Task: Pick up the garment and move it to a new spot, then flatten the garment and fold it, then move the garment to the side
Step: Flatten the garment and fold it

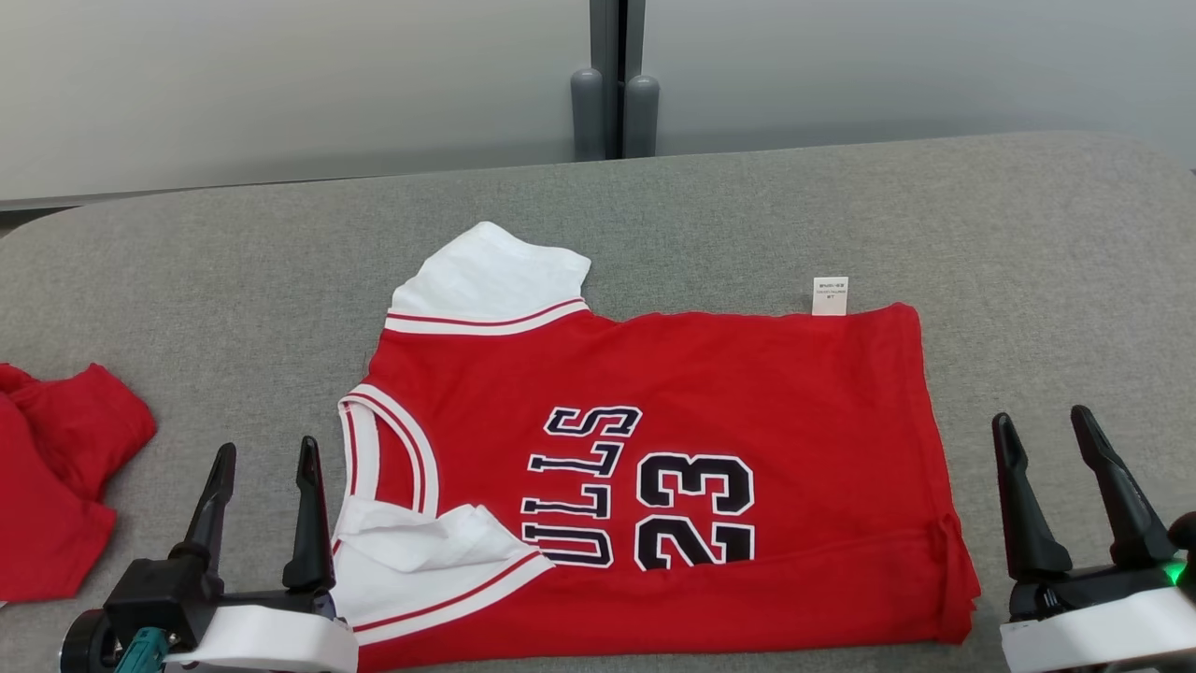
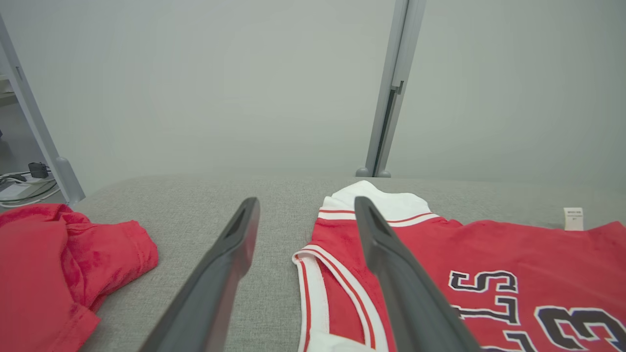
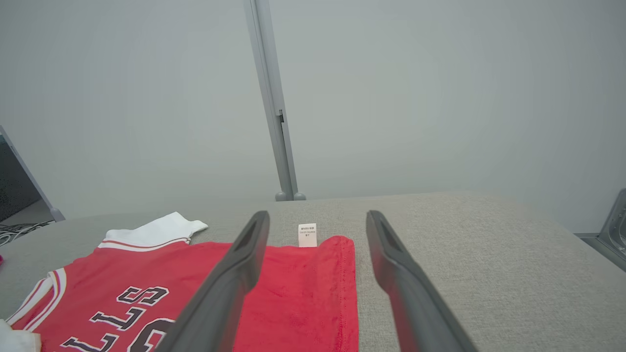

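Centrally I see the red knit jersey [image 1: 673, 411] spread flat on the grey woven table [image 1: 1028, 234]; left gripper [image 1: 264, 458] and right gripper [image 1: 1042, 425] fingers apart, empty, at the lower corners.

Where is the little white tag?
In the head view, the white tag sticks out from the far edge of the jersey, near its right corner.

Grey fabric table [image 1: 1028, 234] carries two items. The red jersey [image 1: 747, 393] lies spread at centre; a crumpled red cloth [image 1: 56, 486] sits apart at left.
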